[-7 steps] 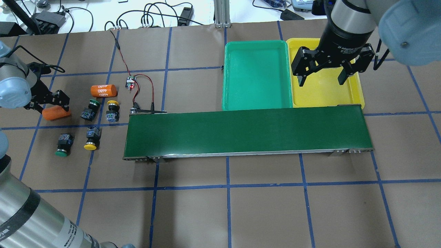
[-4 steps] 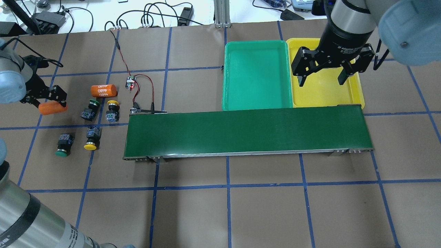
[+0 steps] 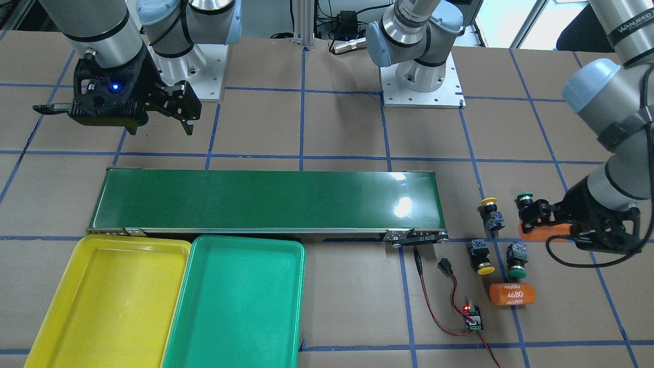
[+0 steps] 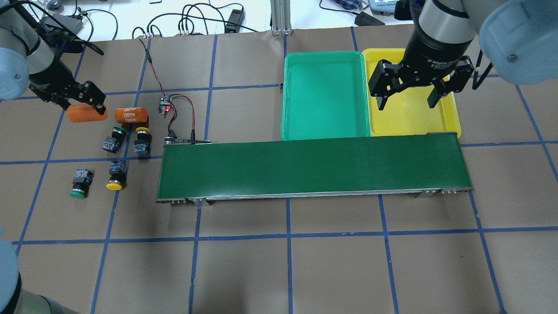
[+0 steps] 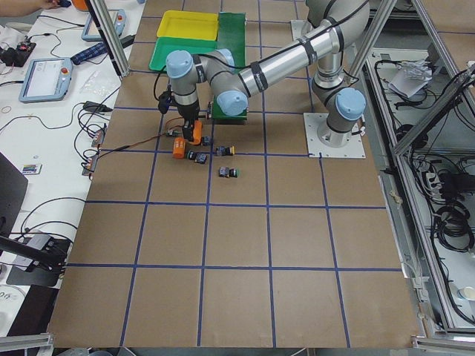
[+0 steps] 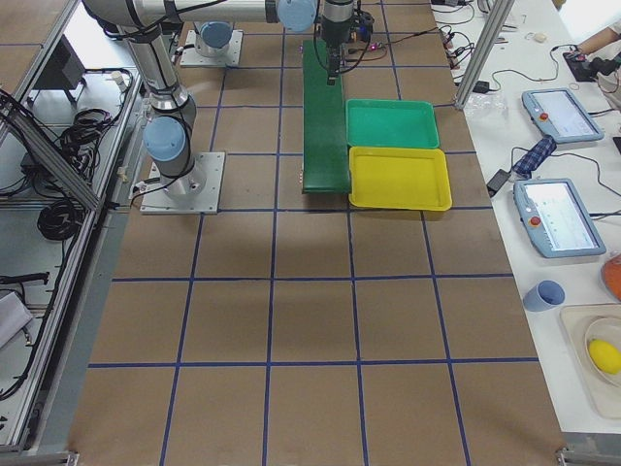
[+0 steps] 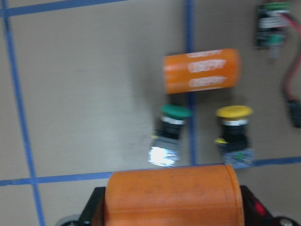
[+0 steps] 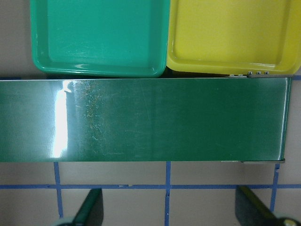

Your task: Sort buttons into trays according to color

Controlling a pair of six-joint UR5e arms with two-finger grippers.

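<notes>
Four buttons lie on the table left of the belt: a green-capped one (image 4: 112, 139), a yellow-capped one (image 4: 142, 140), another green (image 4: 79, 185) and another yellow (image 4: 115, 178). My left gripper (image 4: 86, 109) is shut on a plain orange cylinder (image 4: 87, 113), held above the table just behind them; the left wrist view shows that cylinder (image 7: 171, 195) over the nearer two buttons. The green tray (image 4: 324, 96) and the yellow tray (image 4: 405, 120) sit side by side behind the belt, both without buttons. My right gripper (image 4: 405, 102) hangs open over the belt, holding nothing.
A long dark-green conveyor belt (image 4: 309, 168) runs across the middle. A second orange cylinder marked 4680 (image 4: 131, 114) lies beside the held one. A small controller board (image 4: 165, 104) with red and black wires sits at the belt's left end.
My left gripper has carried the orange cylinder away from the robot and to the right, ending beside the 4680 cylinder. The right arm and the buttons have not moved.
</notes>
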